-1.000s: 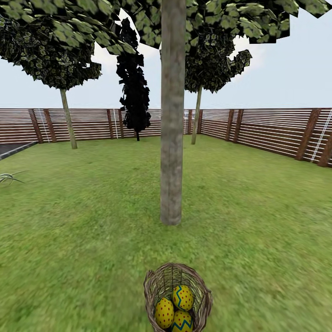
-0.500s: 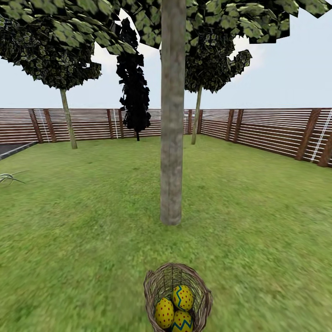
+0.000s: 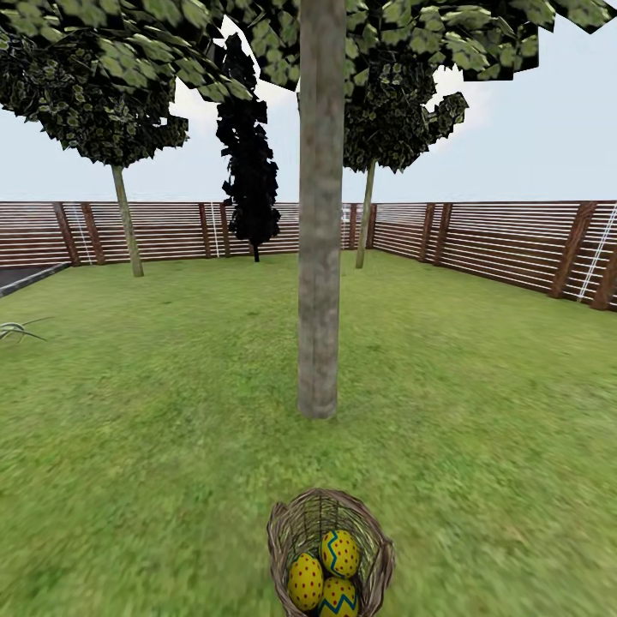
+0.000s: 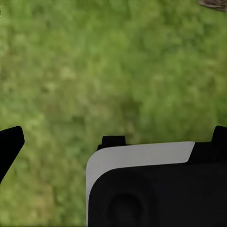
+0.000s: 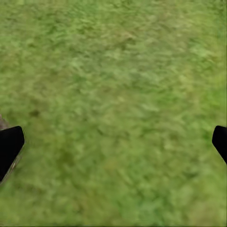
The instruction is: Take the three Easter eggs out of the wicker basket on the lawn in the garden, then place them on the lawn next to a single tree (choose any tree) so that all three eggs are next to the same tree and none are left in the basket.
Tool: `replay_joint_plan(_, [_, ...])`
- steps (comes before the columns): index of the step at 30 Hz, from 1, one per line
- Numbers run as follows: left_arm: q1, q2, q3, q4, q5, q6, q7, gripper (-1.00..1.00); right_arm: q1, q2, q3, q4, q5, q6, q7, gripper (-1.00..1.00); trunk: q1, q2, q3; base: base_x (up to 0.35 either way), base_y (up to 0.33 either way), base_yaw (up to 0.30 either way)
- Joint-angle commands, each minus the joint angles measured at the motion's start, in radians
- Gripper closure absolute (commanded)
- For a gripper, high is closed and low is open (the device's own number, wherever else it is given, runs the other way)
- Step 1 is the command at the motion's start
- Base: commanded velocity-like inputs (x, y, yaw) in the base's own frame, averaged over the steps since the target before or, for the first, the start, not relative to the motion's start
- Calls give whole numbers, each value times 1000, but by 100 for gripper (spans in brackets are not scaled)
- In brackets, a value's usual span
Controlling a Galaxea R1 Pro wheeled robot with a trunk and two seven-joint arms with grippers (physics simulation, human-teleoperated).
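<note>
Head view, eggs [image 3: 326, 572] in basket [image 3: 283, 536], grippers elsewhere w/ fingers [image 5: 10, 146] spread

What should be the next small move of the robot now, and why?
Probably lower one arm toward the wicker basket. All three Easter eggs lie inside it, and the nearest tree stands just beyond on the lawn. The right gripper looks open, fingertips wide apart above bare grass, holding nothing, so it seems ready to reach in first.

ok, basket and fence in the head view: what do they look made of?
Round brown wicker basket: woven cane or wicker, matte; open weave shows grass through its wall. Brown horizontal-slat fence: looks like stained wood, thin rails on thicker posts; as a render, the material is uncertain.
</note>
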Motion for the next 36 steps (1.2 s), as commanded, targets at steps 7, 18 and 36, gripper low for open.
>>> replay_joint_plan(7, [0, -1, 1, 0, -1, -4, 2, -100, -6, 1, 27, -151, -11, 250, -4, -100, 0, -1, -1, 0, 0, 0])
replay_joint_plan(18, [0, 0, -1, 0, -1, -4, 2, -100, -149, 1, 56, -173, -9, 476, -9, -100, 0, -1, -1, 0, 0, 0])
replay_joint_plan(36, [-3, 5, 1, 0, -2, -3, -1, -100, -665, -10, 192, -155, 33, 931, -192, -100, 0, -1, -1, 0, 0, 0])
